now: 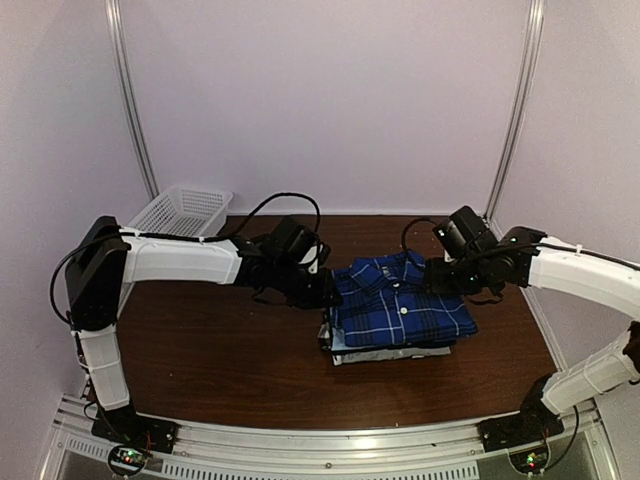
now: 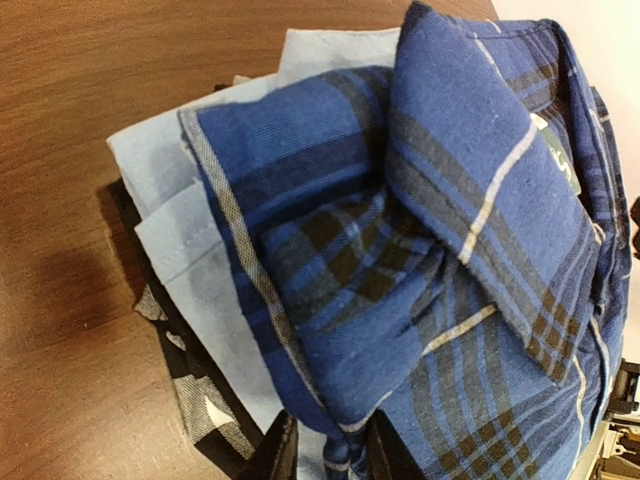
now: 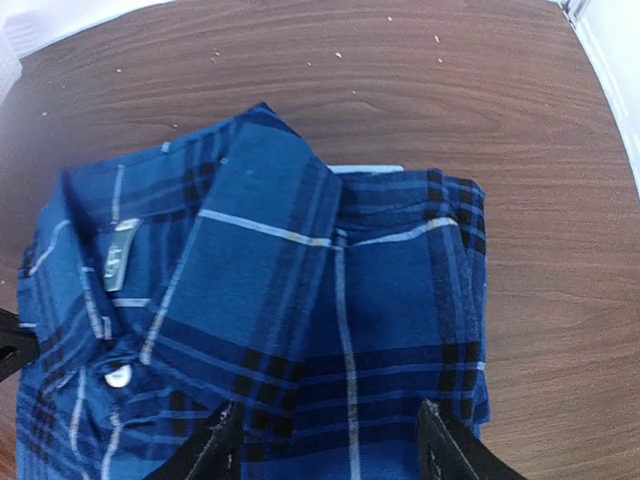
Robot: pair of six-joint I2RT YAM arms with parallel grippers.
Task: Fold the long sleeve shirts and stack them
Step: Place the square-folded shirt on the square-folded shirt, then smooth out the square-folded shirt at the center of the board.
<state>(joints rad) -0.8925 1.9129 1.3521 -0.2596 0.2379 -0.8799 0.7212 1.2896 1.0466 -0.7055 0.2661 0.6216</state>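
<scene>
The folded blue-and-black plaid shirt lay on top of the stack at the middle of the desk. Its collar pointed away from the arm bases and its buttoned front faced up. Under it the plain light blue shirt showed along the left edge, with a dark patterned one lower still against the wood. The two hands faced each other across the shirt's width. The left hand was at the stack's left edge, and the right hand was over the right side, nearer the collar. In the left wrist view the fingers stood only a little apart, and the plaid edge lay loose between them rather than pinched. In the right wrist view the fingers stood wide apart above the plaid cloth, holding nothing. The left hand was nearer the shirt than the right, so the left arm had the better reach. The shirt lay inward of both hands, so the likely next move was a withdrawal outward, each hand to its own side. The left hand would need the more care, because the cloth between its fingers could drag and pull the top fold askew. The white lattice basket stood well apart at the far left corner.
</scene>
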